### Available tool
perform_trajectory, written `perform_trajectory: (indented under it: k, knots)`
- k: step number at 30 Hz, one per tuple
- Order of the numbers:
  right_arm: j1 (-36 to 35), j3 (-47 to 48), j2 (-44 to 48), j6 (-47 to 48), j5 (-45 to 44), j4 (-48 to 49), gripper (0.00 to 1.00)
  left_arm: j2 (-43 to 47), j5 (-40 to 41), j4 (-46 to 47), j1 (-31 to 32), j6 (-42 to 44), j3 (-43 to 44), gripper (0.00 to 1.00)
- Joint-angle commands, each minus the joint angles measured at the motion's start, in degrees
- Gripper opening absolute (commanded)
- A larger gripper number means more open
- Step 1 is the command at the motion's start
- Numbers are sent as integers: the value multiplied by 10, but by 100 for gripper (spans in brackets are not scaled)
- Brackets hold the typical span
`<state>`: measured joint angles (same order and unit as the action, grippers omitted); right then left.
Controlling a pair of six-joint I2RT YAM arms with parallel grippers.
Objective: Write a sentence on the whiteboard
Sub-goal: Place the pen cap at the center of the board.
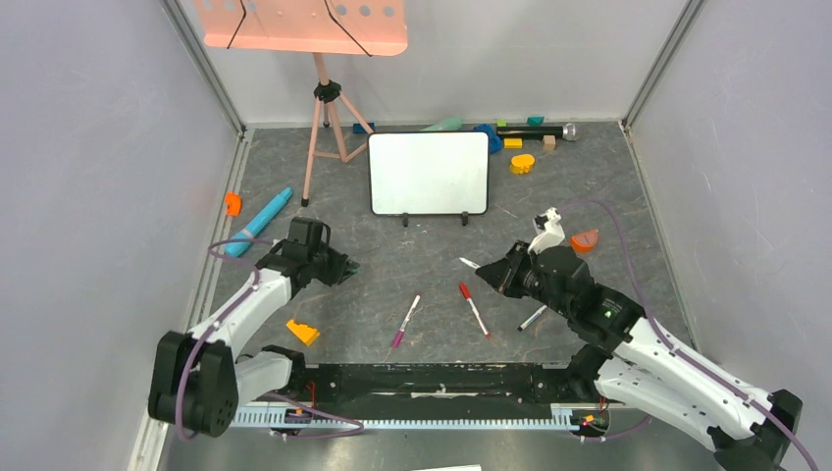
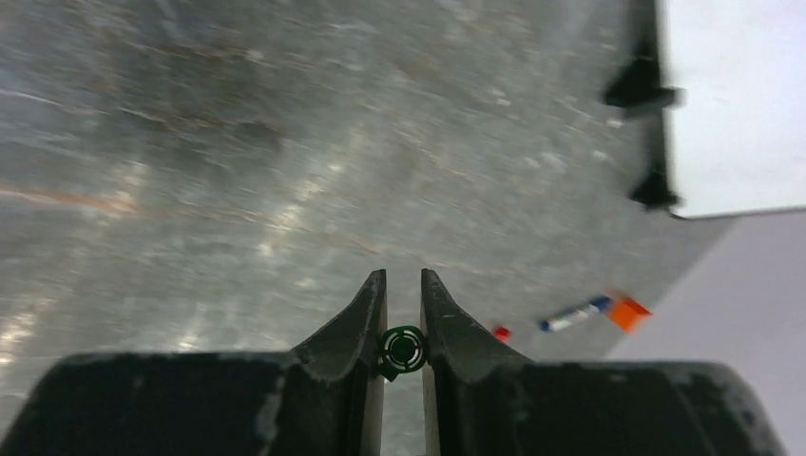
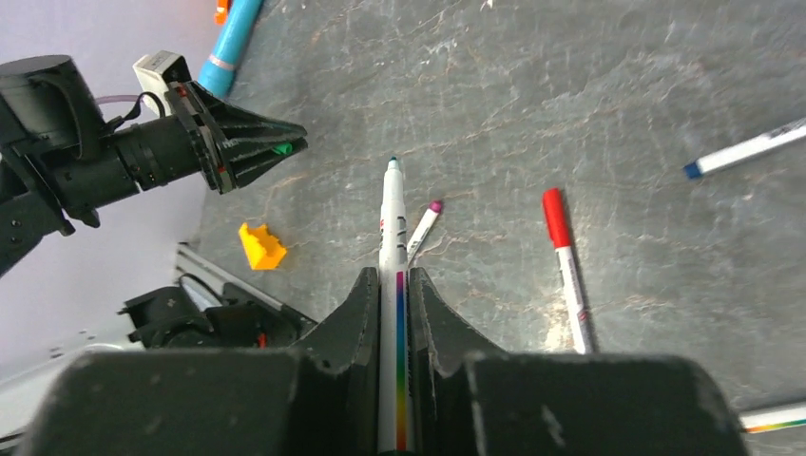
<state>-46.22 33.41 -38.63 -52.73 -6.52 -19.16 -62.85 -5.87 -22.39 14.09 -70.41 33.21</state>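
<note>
The right gripper (image 3: 392,275) is clamped on a white marker (image 3: 392,218) with a rainbow stripe. The marker's bare teal tip points out over the grey table (image 3: 608,85). The left gripper (image 2: 403,277) pinches a small green cap (image 2: 403,348) between its fingers. On the table between the two arms lie a pink-capped marker (image 1: 405,322), a red-capped marker (image 1: 475,309) and a blue-capped marker (image 3: 746,150). Farther back, the whiteboard (image 1: 429,174) stands on its two black feet at mid-table. Its face is plain white, and it is well apart from both grippers.
</note>
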Motion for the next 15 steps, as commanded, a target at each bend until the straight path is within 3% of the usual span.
perform_trajectory:
  k: [1,7,15]
  knots:
    - [4,96,-51,123,-36,-78,0,-64,48,-32,0,86,27,2]
    - [9,175,-114,205,-12,-138,0,-107,74,-72,3,125,54,4]
    - [32,169,-124,248,58,-137,0,-116,77,-122,3,151,85,56]
